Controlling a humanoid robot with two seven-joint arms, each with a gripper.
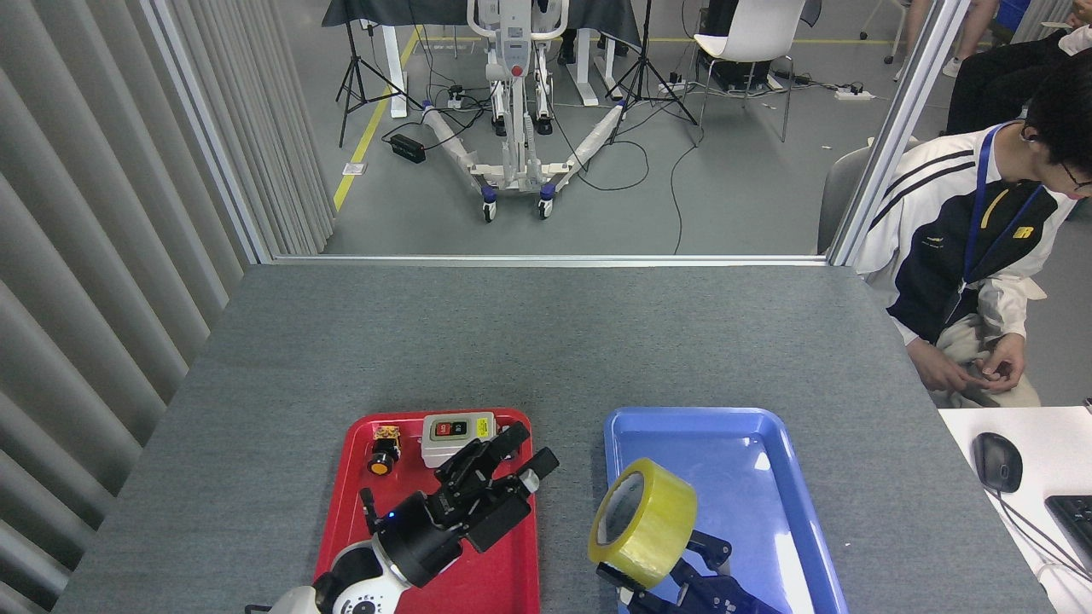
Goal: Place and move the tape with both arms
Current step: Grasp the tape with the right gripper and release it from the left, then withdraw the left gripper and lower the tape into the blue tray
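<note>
The yellow tape point(644, 522) is held up on edge over the near left corner of the blue tray point(772, 426), its white core facing left. My right gripper point(670, 570) comes in from the bottom edge under the roll, and its black fingers are shut on the roll's lower rim. Over the red tray point(363, 512) my left gripper point(512, 448) stands open, fingers spread and empty, pointing up and to the right, well left of the tape.
On the red tray's far end lie a grey switch box point(458, 433) and an orange push button point(383, 454). A seated person point(972, 256) is at the table's right side, beside a white desk with a mouse point(996, 461).
</note>
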